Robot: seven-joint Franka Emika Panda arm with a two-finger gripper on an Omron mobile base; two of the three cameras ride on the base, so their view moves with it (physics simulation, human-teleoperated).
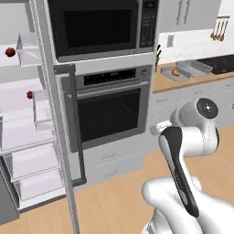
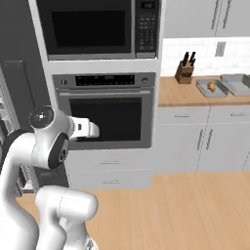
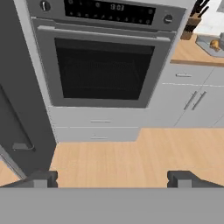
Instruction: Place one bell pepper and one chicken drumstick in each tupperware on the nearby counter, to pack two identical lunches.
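The open fridge (image 1: 32, 137) takes up the left side of the left base view, its door swung wide, presumably to give access to the food inside. The built-in oven (image 1: 109, 107) sits mid-frame under a microwave (image 1: 98, 27). The wooden counter (image 2: 195, 97) runs along the right edge of the right base view, well apart from the fridge, so the base will probably have to drive between the two.

The white arm (image 1: 187, 151) rises from the lower right of the left base view, folded and pointed at the oven front rather than at a shelf or tray. It looks to be between stations.

Two grey tupperware trays stand side by side on the counter. The nearer tupperware (image 2: 211, 88) holds one small golden-orange piece (image 2: 211, 86), likely a chicken drumstick, though it is too small to be sure. The farther tray (image 2: 237, 84) looks empty from here.

The gripper (image 3: 111, 179) has its fingertips spread wide at the bottom of the hand view, with nothing between them.

One bell pepper (image 1: 10, 52) rests on an upper fridge shelf at the upper left, and a second pepper (image 1: 30, 95) sits on the shelf below. Both are yet to be packed.
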